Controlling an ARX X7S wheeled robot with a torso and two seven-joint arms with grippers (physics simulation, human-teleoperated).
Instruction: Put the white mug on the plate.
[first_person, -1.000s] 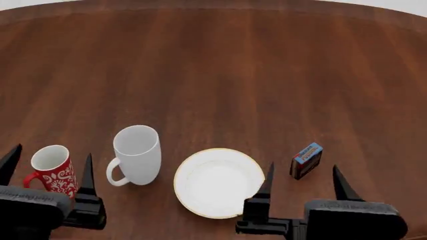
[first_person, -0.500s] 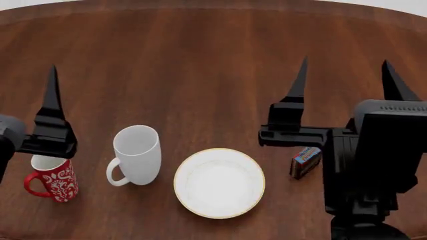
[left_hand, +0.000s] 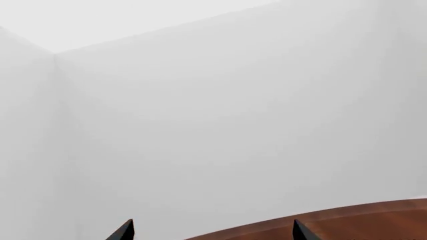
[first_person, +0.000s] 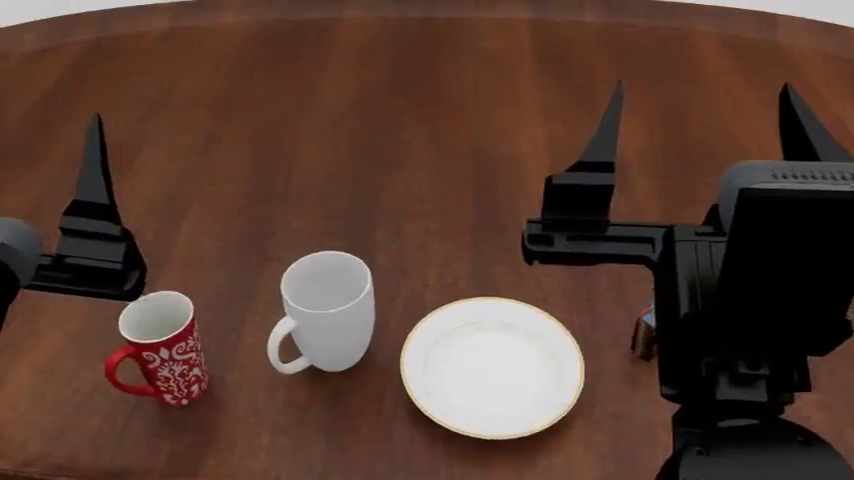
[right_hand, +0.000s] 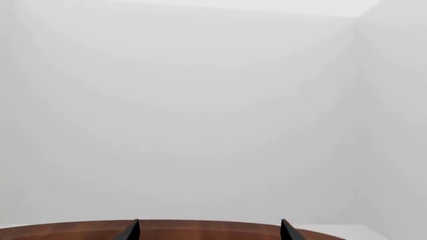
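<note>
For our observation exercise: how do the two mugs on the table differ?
The white mug is plain and glossy; the red mug carries a white floral pattern. The white mug is taller and wider. The white mug stands beside the plate; the red mug stands farther away. Both are upright, empty, handles on the same side.

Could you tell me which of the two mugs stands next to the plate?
The white mug: plain and tall, it stands right beside the plate, while the red mug is on its far side.

Tabletop (first_person: 400, 120) dark wood, visible grain, satin sheen. White mug (first_person: 327, 312) and plate (first_person: 493, 367) smooth, glossy, ceramic-looking. Right gripper (first_person: 701, 110) matt black.
</note>
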